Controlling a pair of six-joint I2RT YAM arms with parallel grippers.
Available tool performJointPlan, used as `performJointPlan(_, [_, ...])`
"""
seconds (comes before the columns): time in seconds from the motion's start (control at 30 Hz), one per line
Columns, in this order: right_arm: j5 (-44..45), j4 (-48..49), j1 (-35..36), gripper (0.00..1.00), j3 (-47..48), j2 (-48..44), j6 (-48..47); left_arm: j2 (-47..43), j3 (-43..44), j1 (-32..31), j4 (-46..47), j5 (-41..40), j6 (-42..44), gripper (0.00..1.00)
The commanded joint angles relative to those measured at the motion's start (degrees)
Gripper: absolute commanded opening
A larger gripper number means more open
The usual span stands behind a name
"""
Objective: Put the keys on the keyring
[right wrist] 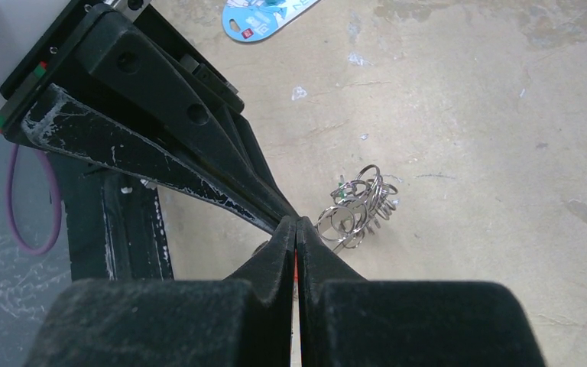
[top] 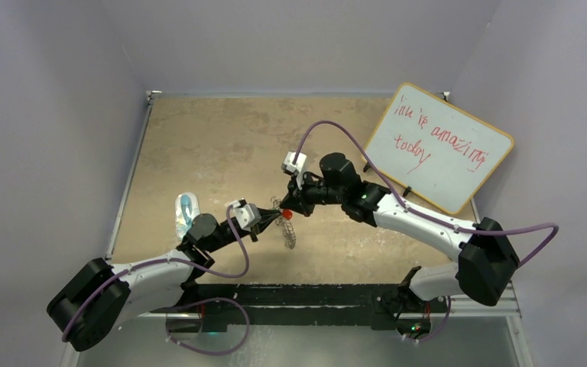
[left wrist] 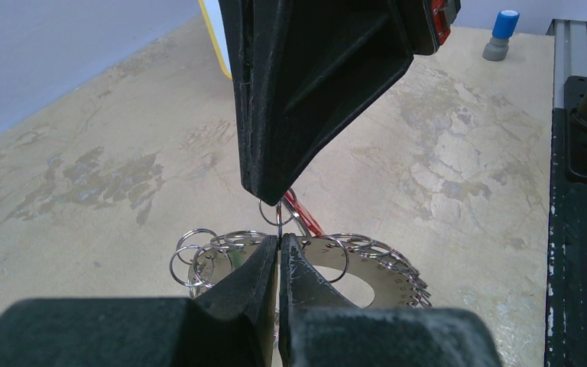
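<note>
The left claw (left wrist: pixel 279 246) is closed, and its tips pinch a small loop at the rim of the keyring (left wrist: pixel 367 275), near the middle of the worktop (left wrist: pixel 84 153). Just beyond, tip against tip, the right claw (right wrist: pixel 296 227) is closed on the red key (left wrist: pixel 303 216). At the far right stands a whiteboard (top: pixel 439 145).

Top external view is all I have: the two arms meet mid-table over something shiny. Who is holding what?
Observer: The left wrist view shows the left gripper, jaws shut, pinching the keyring at its rim.
Operator: And the right?
Observer: The right gripper has its jaws shut on the red key, close to the keyring's fringe.
Operator: Green key?
Observer: Only a green speck among the ring's loops in the right wrist view; can't confirm.
</note>
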Motion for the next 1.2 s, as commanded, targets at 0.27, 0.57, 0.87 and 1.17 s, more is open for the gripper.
performJointPlan(0.27, [5.2, -1.2, 0.4, 0.00, 0.2, -1.6, -0.5, -0.3, 1.5, -0.1, 2.4, 0.7, -0.6, 0.00])
performJointPlan(0.57, [7.1, -0.9, 0.3, 0.00, -1.5, -2.7, -1.2, -0.1, 1.5, -0.1, 2.5, 0.6, -0.5, 0.00])
performJointPlan(0.87, [4.6, 0.5, 0.3, 0.00, -3.1, -4.1, -2.3, -0.1, 1.5, -0.1, 2.5, 0.6, -0.7, 0.00])
performJointPlan(1.17, [2.9, 1.3, 0.4, 0.00, -3.3, -4.3, -2.0, 0.0, 1.5, -0.1, 2.5, 0.6, -0.7, 0.00])
